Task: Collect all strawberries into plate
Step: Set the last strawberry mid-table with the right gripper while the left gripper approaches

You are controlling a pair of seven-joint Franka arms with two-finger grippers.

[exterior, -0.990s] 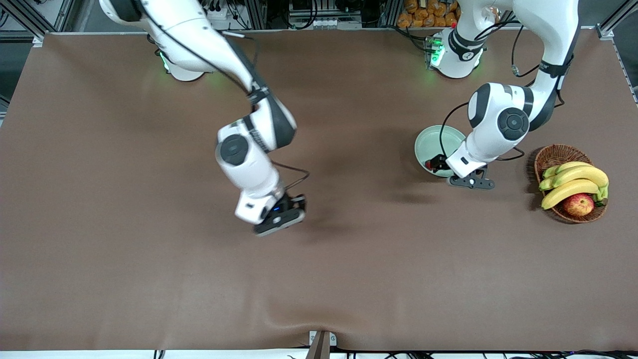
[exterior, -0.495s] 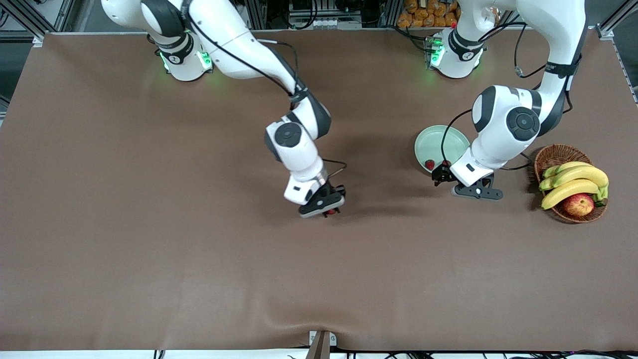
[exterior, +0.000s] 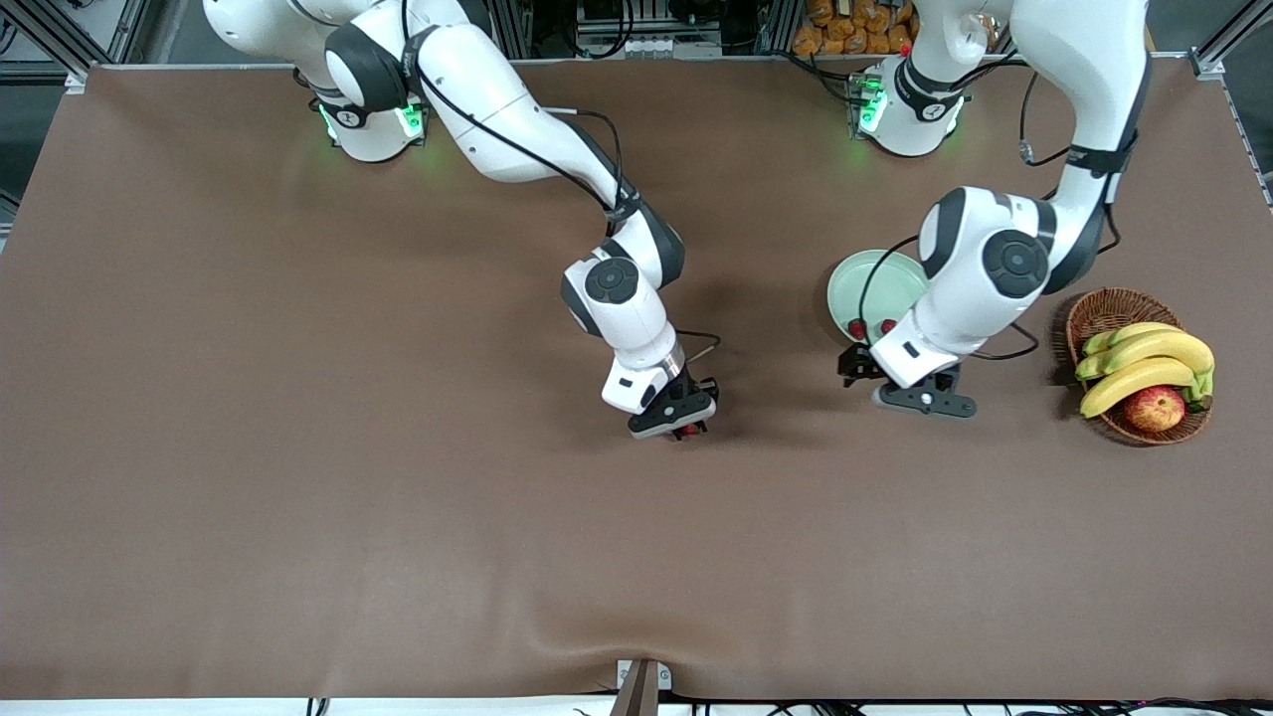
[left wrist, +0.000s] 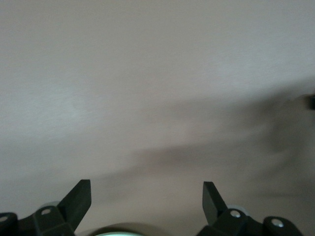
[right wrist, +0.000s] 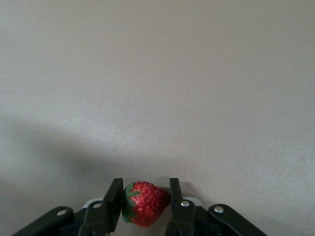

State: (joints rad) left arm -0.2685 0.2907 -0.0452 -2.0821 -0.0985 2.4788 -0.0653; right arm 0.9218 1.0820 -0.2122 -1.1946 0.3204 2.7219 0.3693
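A wide table (exterior: 298, 477) under a brown cloth fills the scene, with an aluminium frame and cables along the edge where the two arm bases stand; the cloth puckers a little at the edge nearest the front camera. Toward the left arm's end sits a wicker basket (exterior: 1104, 310) holding bananas (exterior: 1144, 363) and an apple (exterior: 1154, 408). Beside it, toward the middle, lies the pale green plate (exterior: 860, 283), partly covered by the left arm, with two strawberries (exterior: 855, 329) already resting near its rim.

The left gripper (exterior: 863, 366) hangs well above the table beside the plate's nearer edge, its fingers (left wrist: 78, 199) spread wide and empty; this arm is moving away from the plate toward mid-table. The right gripper (exterior: 686, 423) is over the bare cloth mid-table, well apart from the plate. Its fingers (right wrist: 114, 199) sit on either side of the third strawberry (right wrist: 145, 202), and the berry looks pinched between them.

The step in hand seems to be setting this last berry down on the cloth. To do it well, the grip should stay gentle but sure, since the berry is small and rounded and could slip. The right arm should release low over the cloth so the berry does not roll off, then back away and leave it for the left gripper.
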